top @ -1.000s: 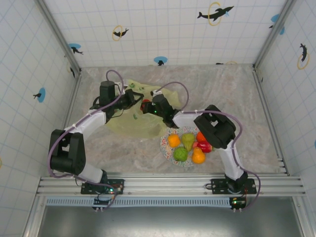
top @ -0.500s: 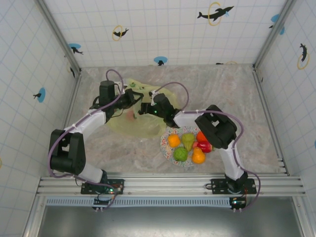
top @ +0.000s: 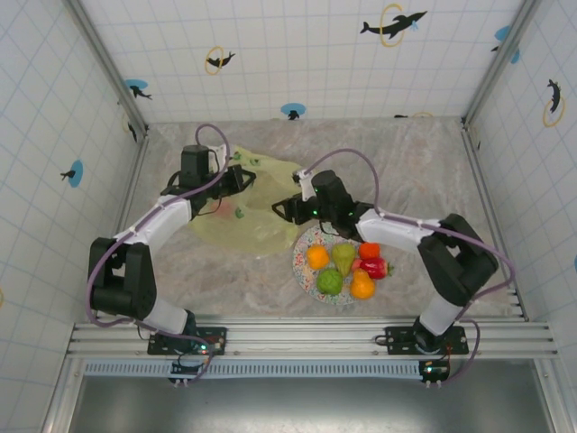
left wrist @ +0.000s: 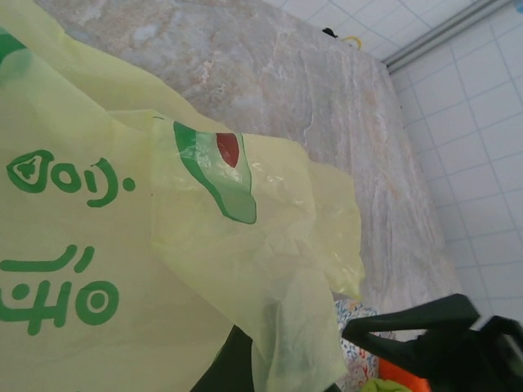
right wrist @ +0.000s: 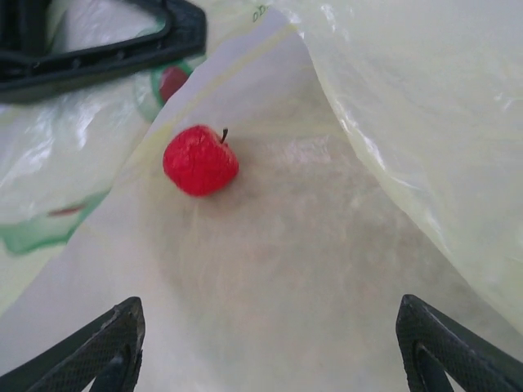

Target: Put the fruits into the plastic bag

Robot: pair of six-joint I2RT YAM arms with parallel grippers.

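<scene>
Right wrist: red apple (right wrist: 200,160) lies inside plastic bag (right wrist: 392,98), upper left of frame; right gripper (right wrist: 270,335) spread wide, empty. Top external: left gripper (top: 239,176) pinches plastic bag edge, left of centre; other fruits (top: 343,259) on plate (top: 299,263), below centre.

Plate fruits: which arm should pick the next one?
Right. The right fingers, open and empty, sit at the plastic bag mouth beside the plate of fruits. The left fingers seem to be holding the bag open.
</scene>
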